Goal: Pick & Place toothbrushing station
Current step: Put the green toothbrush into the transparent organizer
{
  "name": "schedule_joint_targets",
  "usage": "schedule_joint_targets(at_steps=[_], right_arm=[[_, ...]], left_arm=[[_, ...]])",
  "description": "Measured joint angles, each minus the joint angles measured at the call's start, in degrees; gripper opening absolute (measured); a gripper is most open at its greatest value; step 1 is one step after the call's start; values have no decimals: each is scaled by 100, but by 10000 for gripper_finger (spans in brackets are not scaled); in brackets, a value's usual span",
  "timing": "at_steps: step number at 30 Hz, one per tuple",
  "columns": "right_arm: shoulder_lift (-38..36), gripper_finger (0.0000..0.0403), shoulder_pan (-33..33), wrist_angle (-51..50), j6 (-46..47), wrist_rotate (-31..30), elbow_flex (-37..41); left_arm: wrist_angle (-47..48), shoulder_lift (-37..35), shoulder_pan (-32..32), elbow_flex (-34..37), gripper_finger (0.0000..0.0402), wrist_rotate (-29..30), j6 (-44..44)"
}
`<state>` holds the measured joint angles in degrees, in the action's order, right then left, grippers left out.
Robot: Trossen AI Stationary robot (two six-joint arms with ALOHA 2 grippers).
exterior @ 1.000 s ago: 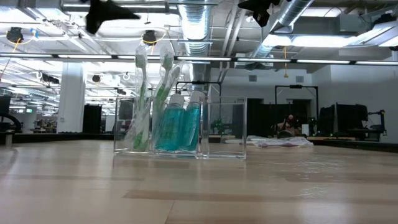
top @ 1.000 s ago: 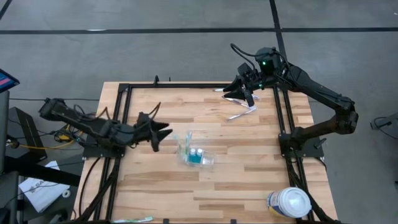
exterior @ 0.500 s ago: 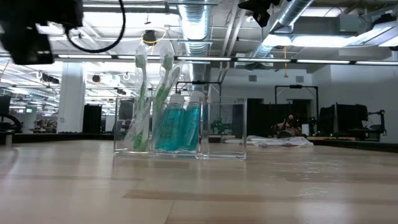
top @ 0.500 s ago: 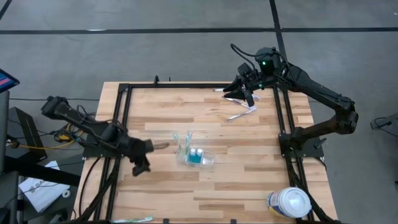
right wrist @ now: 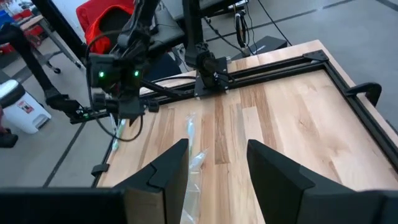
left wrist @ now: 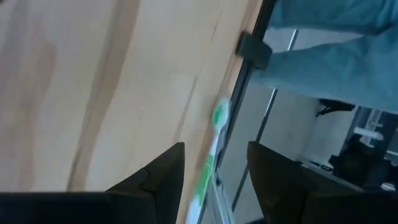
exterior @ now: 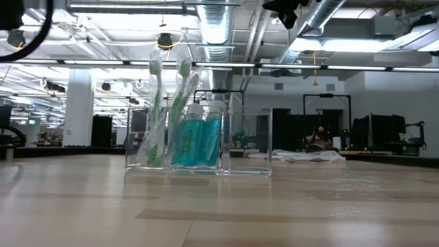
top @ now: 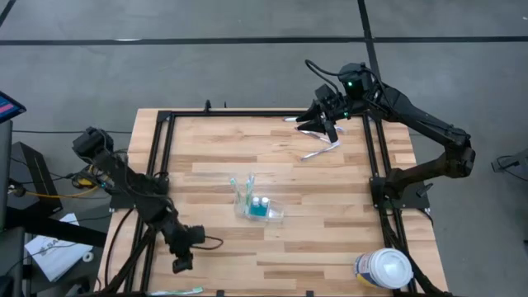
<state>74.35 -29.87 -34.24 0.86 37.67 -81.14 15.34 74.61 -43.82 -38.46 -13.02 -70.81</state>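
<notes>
Green toothbrush (left wrist: 214, 140) runs partly behind the open left tool (left wrist: 214, 163).

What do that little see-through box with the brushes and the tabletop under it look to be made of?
The toothbrushing station looks like clear, colourless, glossy plastic, possibly acrylic: the room behind shows straight through its walls, and its edges catch the light. The table looks like pale wood in joined strips with a smooth finish, with visible grain and seams.
</notes>
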Motion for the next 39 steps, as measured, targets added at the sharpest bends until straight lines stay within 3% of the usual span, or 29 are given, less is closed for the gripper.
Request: schedule_joint_targets(at_steps=[9,39], right_arm=[[0,154,320,33,273,-15,2],[2,154,516,42,519,-332,2]], left_arm=[[-1301,733,-54,-9,170,359,-4],[-2327,1790,-663,-4,170,162,-573]])
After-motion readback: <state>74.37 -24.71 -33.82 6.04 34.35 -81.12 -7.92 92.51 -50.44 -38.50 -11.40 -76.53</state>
